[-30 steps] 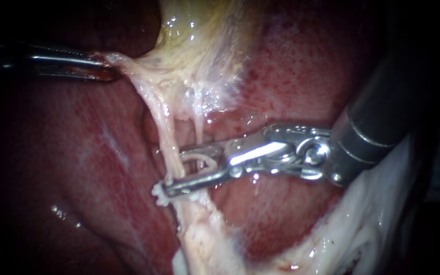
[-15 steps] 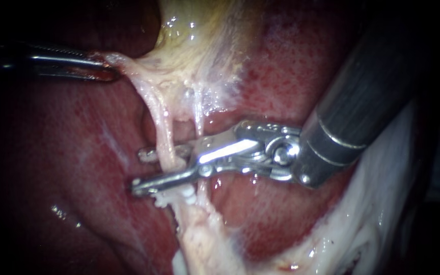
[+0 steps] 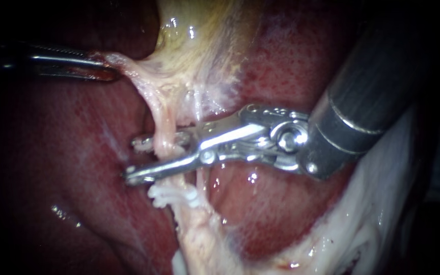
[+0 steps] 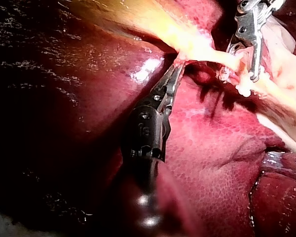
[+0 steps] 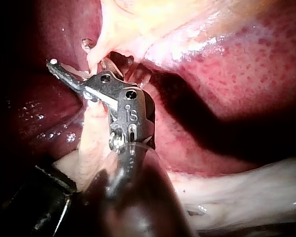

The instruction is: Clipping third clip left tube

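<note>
— Higher on the strand now: my right instrument [image 3: 133, 161], the dark shaft with silver steel jaws, has slid its jaws a little way up, further from the lumpy white clips [image 3: 171, 196] it was just above half a second ago.
— Are the jaws closed?
— No. They stand apart with a clear gap, one on each side of the pale, stretched left tube [image 3: 161, 125], which crosses between them; nothing is squeezed. The thinner right tube [image 3: 198, 109] runs just beside it, nearer the jaws' hinge.
— And your other side?
— My left instrument [image 3: 100, 71], slim and dark with narrow jaws, has not shifted. Its jaws are clamped on the pale edge of tissue below the yellowish gallbladder [image 3: 204, 46], and that tissue is stretched taut. Dark red, glistening liver [image 3: 77, 153] lies behind everything.
</note>
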Available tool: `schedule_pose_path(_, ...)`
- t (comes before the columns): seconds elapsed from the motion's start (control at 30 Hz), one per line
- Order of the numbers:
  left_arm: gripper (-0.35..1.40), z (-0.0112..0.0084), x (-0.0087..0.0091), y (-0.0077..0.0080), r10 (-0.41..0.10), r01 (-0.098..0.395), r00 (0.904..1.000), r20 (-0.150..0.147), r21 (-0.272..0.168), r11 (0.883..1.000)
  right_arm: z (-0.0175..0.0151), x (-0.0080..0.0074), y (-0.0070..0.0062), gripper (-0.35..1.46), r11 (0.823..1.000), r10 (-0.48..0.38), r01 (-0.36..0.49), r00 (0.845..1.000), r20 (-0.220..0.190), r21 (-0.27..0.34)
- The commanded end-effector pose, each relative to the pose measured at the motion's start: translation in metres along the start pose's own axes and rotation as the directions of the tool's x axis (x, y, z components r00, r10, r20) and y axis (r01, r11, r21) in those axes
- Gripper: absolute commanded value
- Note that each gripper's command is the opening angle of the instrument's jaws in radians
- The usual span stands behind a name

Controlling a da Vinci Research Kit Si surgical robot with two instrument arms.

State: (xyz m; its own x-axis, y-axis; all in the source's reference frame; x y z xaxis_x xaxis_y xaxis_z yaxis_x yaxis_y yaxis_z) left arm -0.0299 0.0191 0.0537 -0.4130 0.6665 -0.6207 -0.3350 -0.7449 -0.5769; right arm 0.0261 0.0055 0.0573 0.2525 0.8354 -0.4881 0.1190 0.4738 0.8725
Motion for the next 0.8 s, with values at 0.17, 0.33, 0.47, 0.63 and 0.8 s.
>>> schedule_pose_path(0.17,-0.35,0.0,0.0,0.0,0.0,0.0,1.0,0.0,0.0,1.0,-0.0006,0.0004,-0.0002,0.41,1.0,0.003,-0.003,1.0,0.0,0.003)
schedule_pose_path(0.33,-0.35,0.0,0.0,0.0,0.0,0.0,1.0,0.0,0.0,1.0,-0.0015,0.001,-0.0005,0.21,1.0,0.014,-0.014,1.0,0.0,0.008)
schedule_pose_path(0.47,-0.35,0.0,0.0,0.0,0.0,0.0,1.0,0.0,0.0,1.0,-0.0018,0.0012,-0.0006,0.05,0.999,0.033,-0.033,0.999,0.0,0.01)
schedule_pose_path(0.63,-0.35,0.0,0.0,0.0,0.0,0.0,1.0,0.0,0.0,1.0,-0.0019,0.0011,-0.0007,-0.21,0.998,0.067,-0.067,0.998,0.0,0.012)
schedule_pose_path(0.8,-0.35,0.0,0.0,0.0,0.0,0.0,1.0,0.0,0.0,1.0,-0.002,0.0009,-0.0008,-0.35,0.993,0.116,-0.116,0.993,0.011,0.027)
